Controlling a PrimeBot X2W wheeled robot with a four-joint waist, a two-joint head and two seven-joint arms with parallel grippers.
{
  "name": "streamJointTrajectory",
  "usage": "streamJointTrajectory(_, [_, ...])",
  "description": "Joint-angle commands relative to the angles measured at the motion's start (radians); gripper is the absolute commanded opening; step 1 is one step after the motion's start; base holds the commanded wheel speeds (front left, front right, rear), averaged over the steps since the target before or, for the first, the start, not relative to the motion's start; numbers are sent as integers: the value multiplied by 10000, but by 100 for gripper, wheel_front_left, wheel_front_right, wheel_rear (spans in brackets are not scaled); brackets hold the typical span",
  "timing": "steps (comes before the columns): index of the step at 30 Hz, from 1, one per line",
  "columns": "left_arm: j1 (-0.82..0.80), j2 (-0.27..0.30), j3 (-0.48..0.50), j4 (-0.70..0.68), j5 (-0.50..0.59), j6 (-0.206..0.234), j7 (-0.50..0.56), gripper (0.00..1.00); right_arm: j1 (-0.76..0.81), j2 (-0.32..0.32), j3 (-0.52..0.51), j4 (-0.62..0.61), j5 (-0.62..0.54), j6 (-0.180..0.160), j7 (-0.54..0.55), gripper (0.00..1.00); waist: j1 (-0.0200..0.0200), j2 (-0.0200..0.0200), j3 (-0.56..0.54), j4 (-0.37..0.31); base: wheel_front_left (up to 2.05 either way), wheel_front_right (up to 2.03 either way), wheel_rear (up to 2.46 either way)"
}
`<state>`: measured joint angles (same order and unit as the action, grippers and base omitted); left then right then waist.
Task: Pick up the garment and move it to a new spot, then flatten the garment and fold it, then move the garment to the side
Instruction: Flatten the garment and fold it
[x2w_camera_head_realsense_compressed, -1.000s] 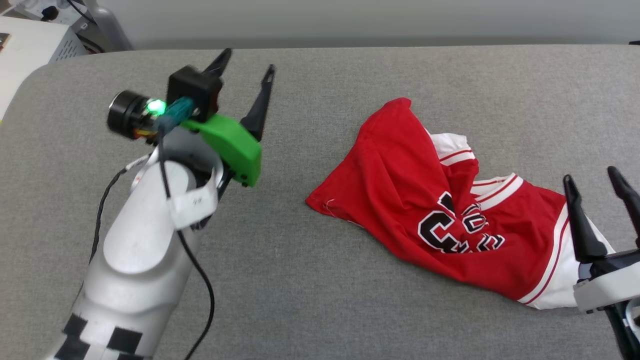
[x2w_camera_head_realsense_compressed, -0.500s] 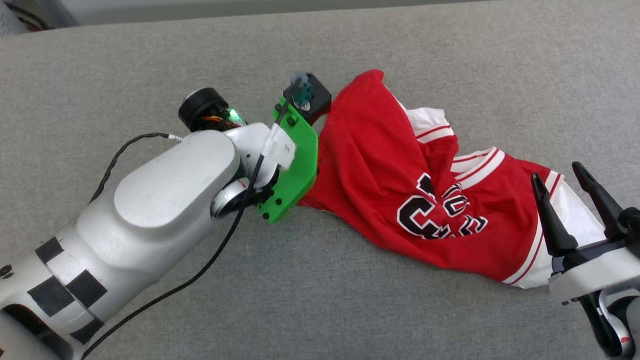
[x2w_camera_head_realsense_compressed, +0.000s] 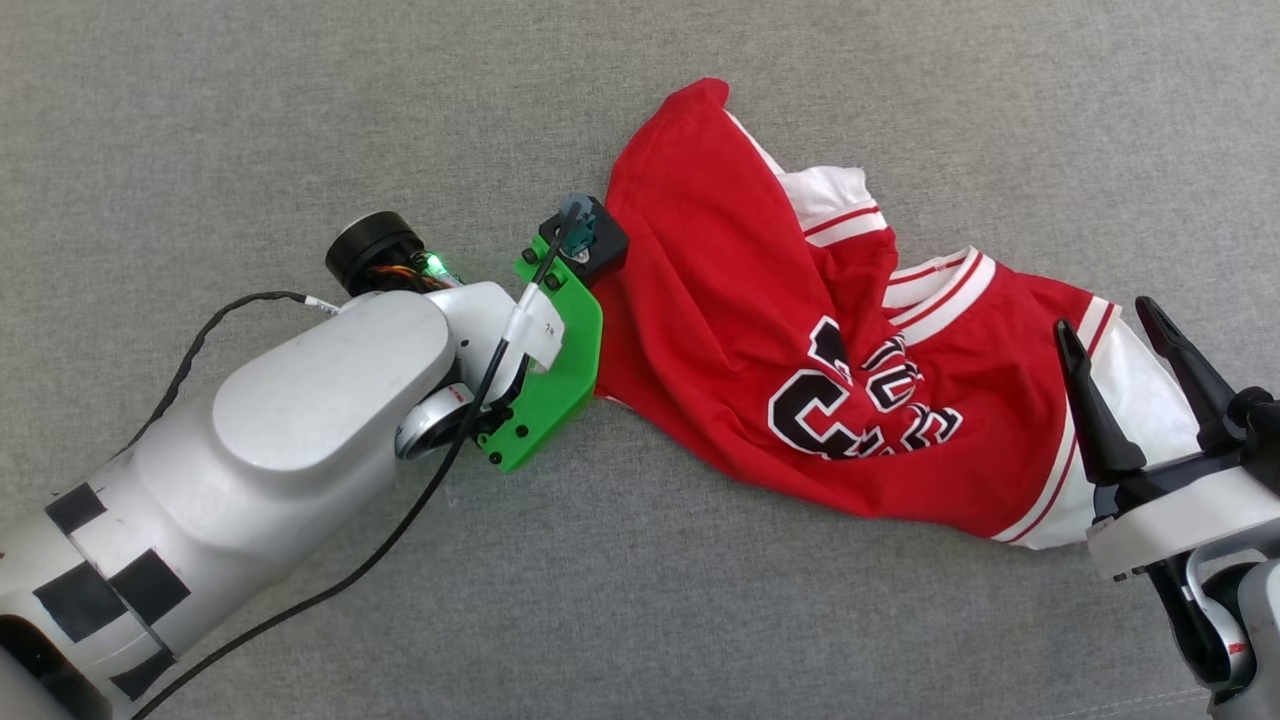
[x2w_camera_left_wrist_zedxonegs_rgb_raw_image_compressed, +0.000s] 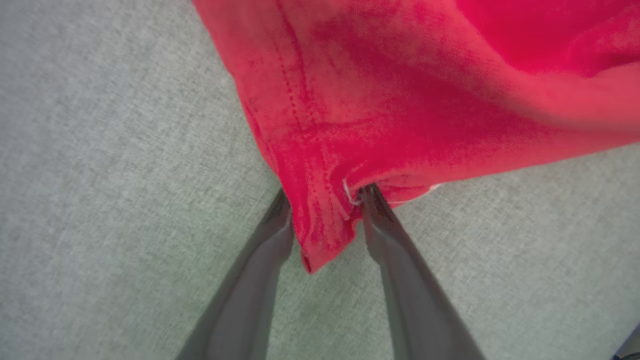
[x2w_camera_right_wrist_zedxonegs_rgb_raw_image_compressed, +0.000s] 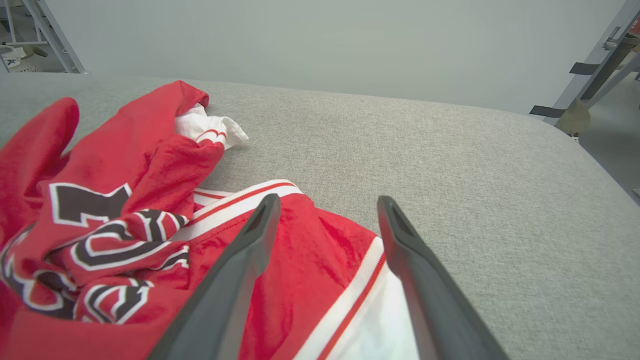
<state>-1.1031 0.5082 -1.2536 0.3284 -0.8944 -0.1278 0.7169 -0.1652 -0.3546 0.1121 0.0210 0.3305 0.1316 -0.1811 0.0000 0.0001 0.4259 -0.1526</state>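
The garment (x2w_camera_head_realsense_compressed: 740, 330) is soft, light jersey cloth that will likely sag and stretch when lifted. It lies crumpled on the grey table (x2w_camera_head_realsense_compressed: 300, 120) and looks best taken by a stitched edge such as its hem corner (x2w_camera_left_wrist_zedxonegs_rgb_raw_image_compressed: 320, 235). The left wrist view gives what the head view hides behind the wrist: the left gripper (x2w_camera_left_wrist_zedxonegs_rgb_raw_image_compressed: 325, 197) has its fingers partly apart on either side of that corner at the garment's left end, apparently not yet pinching it. The right wrist view shows the right gripper (x2w_camera_head_realsense_compressed: 1105, 315) spread wide above the white sleeve (x2w_camera_right_wrist_zedxonegs_rgb_raw_image_compressed: 375, 330) at the garment's right end, holding nothing.
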Motion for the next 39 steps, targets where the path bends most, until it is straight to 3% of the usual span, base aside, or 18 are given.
streamJointTrajectory(1, [424,-40,-263,112,123,-28,-285,0,-138,-22,-5,66,-6,-9,-98,100,0,-1,-100,109,0,0,0])
streamJointTrajectory(6, [30,149,-48,167,98,-28,-2772,0,123,-44,-197,267,-5,-9,-202,100,0,-1,-689,581,0,0,0])
streamJointTrajectory(10, [161,653,498,191,187,77,-4503,0,441,-29,-365,413,-15,-9,-264,100,0,-1,-1272,955,0,0,0])
streamJointTrajectory(14, [902,1381,993,-330,97,713,-5698,0,748,22,-504,548,-22,-9,-295,100,0,-1,-1742,1318,0,0,0])
streamJointTrajectory(17, [1718,2122,1274,-919,-37,1428,-6326,0,964,50,-579,635,-45,-9,-304,100,0,-1,-2021,1550,0,0,0])
streamJointTrajectory(23, [3857,3204,1446,-2451,-723,2968,-6949,0,1356,81,-732,801,-84,-9,-325,100,0,-1,-2450,1872,0,0,0])
streamJointTrajectory(29, [5800,3849,1220,-3056,-1565,3830,-7150,0,1606,93,-895,914,-122,-9,-294,100,0,-1,-2604,2013,0,0,0])
streamJointTrajectory(34, [6884,3710,797,-2750,-2022,3963,-7114,0,1677,92,-922,962,-163,-9,-203,100,0,-1,-2572,1981,0,0,0])
streamJointTrajectory(39, [7376,3132,575,-1834,-2519,3553,-7013,0,1713,74,-973,996,-200,-9,-72,100,0,-1,-2488,1953,0,0,0])
